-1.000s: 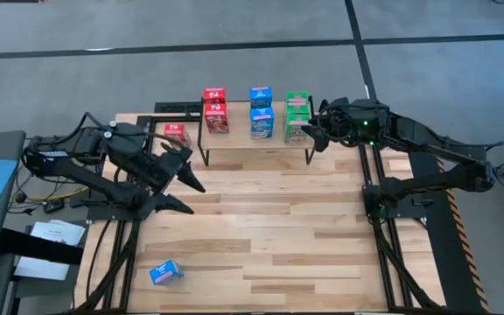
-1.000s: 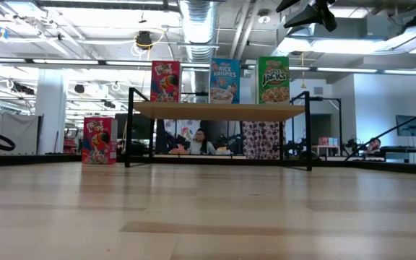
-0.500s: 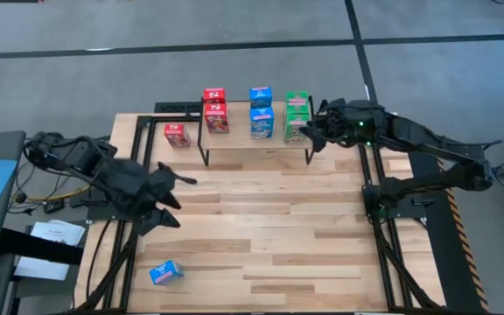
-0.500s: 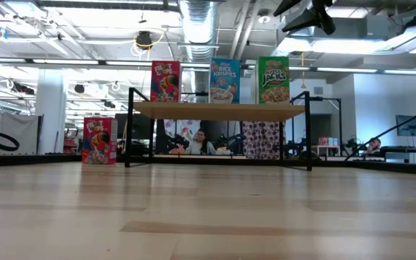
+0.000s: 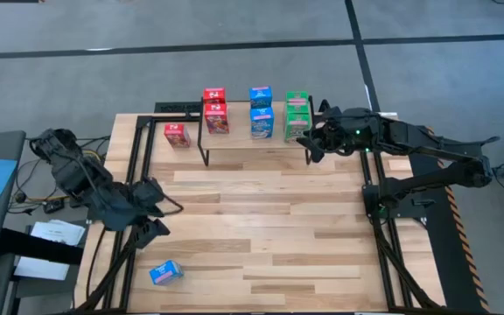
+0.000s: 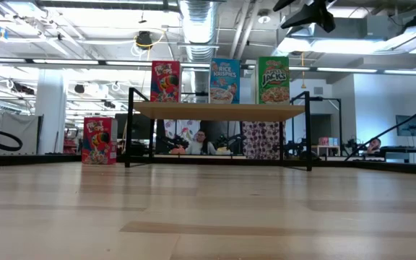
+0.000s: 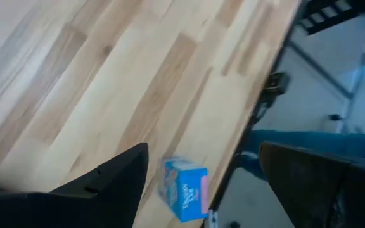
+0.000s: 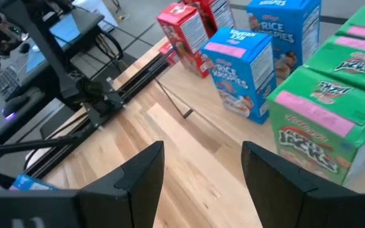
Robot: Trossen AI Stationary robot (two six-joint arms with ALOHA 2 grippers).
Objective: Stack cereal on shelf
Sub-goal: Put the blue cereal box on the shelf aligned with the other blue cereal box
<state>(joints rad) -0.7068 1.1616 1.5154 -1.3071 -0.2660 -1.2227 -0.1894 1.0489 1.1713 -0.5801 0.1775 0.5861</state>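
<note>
The shelf (image 5: 256, 143) stands at the table's far middle, a light board on black wire legs (image 6: 219, 110). On it cereal boxes stand upright, one behind the other: two red (image 5: 215, 116), two blue (image 5: 261, 122) and three green (image 5: 297, 128). Another red box (image 5: 176, 135) stands on the table left of the shelf. A blue box (image 5: 165, 272) lies near the table's near-left corner. My left gripper (image 5: 159, 219) hovers open, above and short of this blue box (image 7: 185, 188). My right gripper (image 5: 309, 140) hangs open beside the green boxes (image 8: 322, 126), at the shelf's right end.
Black frame rails run along the table's left (image 5: 138, 149) and right (image 5: 374, 201) edges. The wide slatted tabletop (image 5: 269, 227) between shelf and near edge holds only the lone blue box. Beyond the far edge the low view shows a room with a seated person (image 6: 199, 141).
My left gripper has swung from in front of the shelf's left end toward the table's near-left corner and the lone blue box, sinking, tipping downward and rolling about its own line. It has stayed open. The boxes have not moved.
</note>
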